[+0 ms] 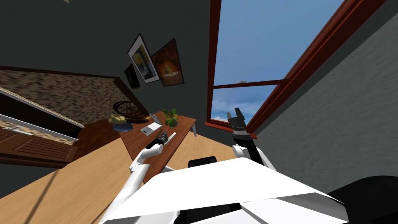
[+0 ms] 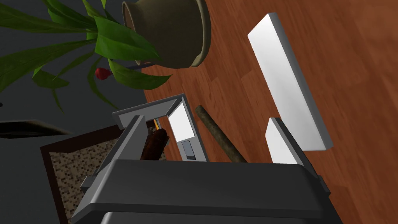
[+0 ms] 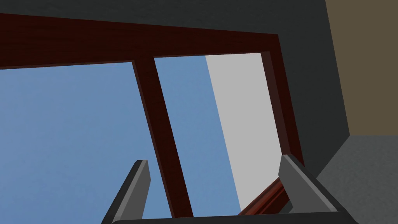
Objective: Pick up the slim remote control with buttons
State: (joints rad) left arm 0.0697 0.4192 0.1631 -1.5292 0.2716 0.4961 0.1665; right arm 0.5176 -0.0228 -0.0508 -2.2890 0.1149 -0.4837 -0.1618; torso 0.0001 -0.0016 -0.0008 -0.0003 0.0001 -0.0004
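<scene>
One white remote (image 2: 289,83) by left tool (image 2: 206,120), fingers spread, perhaps touching.

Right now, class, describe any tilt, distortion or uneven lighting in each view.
Head view: whole picture rolled and splayed toward the corners, so the table only seems slanted. Left wrist view: white remote bright, plant side dim. Right wrist view: open right hand looks backlit.

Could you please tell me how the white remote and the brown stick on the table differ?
The remote is white with grey sides; the stick is dark brown. The remote is a broad, flat bar; the stick is thin and round. One finger of the open left claw is just beside the remote's near end, while the stick runs between the fingers. Both are long and lie flat on the wooden table.
</scene>
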